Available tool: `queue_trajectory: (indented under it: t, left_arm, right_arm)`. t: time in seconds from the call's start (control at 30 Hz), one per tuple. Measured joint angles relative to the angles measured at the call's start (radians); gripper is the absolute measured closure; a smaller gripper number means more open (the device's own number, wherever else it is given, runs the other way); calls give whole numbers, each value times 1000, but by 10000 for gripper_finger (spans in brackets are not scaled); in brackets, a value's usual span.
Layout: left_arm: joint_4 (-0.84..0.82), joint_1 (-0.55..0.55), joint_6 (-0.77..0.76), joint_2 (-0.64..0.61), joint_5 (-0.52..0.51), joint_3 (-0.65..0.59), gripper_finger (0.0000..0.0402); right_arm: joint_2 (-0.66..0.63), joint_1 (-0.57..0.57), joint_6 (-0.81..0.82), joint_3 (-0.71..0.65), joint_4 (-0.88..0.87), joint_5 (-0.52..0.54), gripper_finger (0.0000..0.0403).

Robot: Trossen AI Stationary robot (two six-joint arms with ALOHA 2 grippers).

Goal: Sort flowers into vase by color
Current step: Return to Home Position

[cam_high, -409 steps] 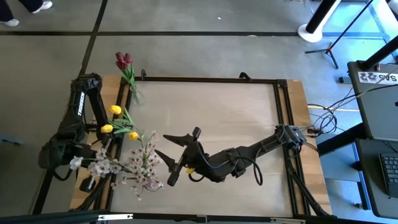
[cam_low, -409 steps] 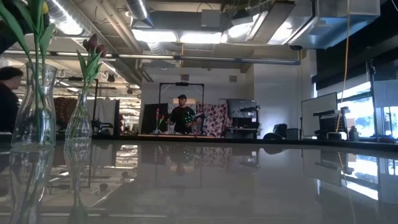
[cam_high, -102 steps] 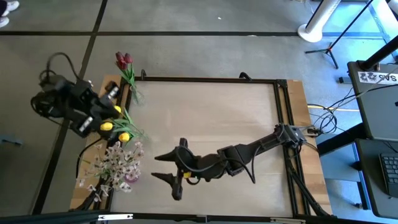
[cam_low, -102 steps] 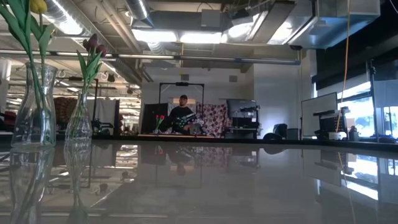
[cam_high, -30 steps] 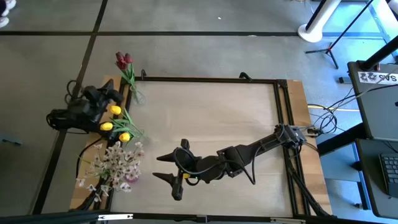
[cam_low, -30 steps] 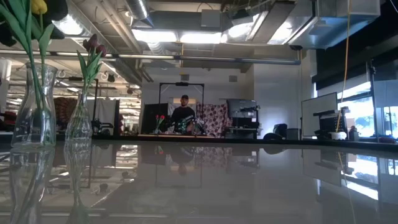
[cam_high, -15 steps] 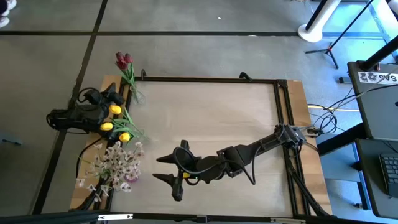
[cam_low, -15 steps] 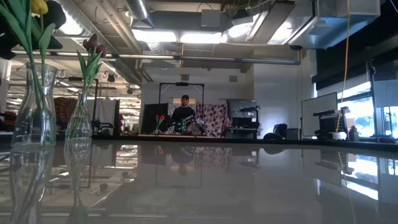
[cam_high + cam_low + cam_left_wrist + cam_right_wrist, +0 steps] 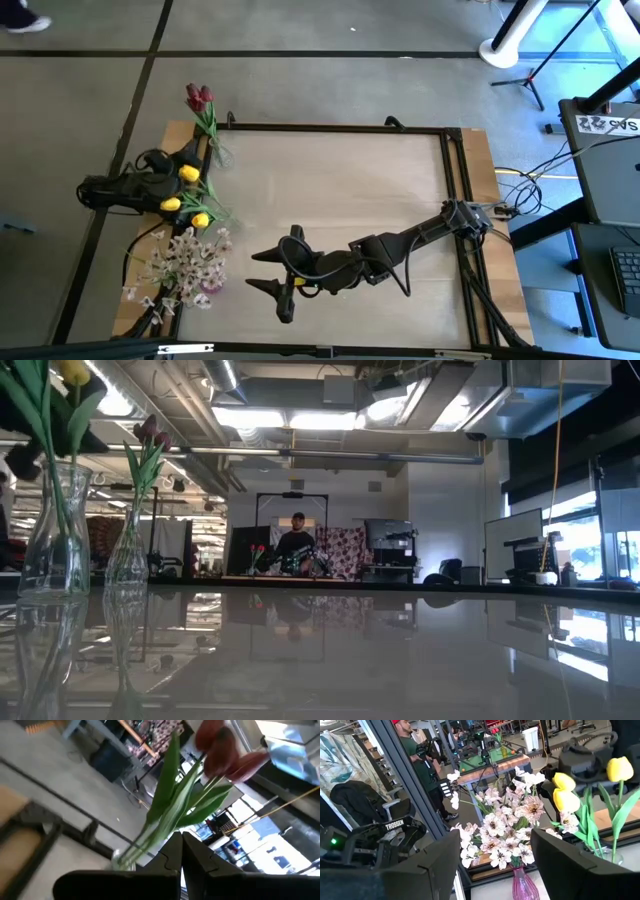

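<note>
Three vases stand along the table's left edge. Dark red tulips stand in a clear glass vase at the far left. Yellow tulips fill a second glass vase. White blossoms sit in a pink vase nearest the front. My left gripper is shut beside the yellow tulips, and its wrist view looks at the red tulips. My right gripper hangs open over the table's middle, facing the white blossoms.
A black frame borders the light wooden table top. People and benches show in the room beyond, one person at the far side. A dark desk with a keyboard stands off the table's right edge.
My left arm has sunk a little beside the yellow tulips and rolled its wrist, fingers staying shut. The red tulips stand where they were, but the white blossoms have bunched together and the yellow tulips have shifted a little.
</note>
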Motion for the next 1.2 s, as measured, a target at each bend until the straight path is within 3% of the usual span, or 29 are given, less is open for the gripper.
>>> queue_trajectory:
  t: [0.3,0.4,0.53,0.83,1.2]
  left_arm:
    - [0,0,-311,0,-4,-118,401]
    - [1,0,-353,0,-23,-135,401]
    - [-19,0,-316,0,-3,-156,401]
    - [-14,0,-50,0,-3,-157,401]
    - [-14,0,-32,0,5,-158,401]
  right_arm:
    - [0,15,48,0,-1,-8,162]
    - [0,22,49,0,-1,-8,162]
    - [0,27,53,0,-1,-8,162]
    - [0,27,53,0,-4,-8,162]
    - [0,26,52,0,-5,-8,162]
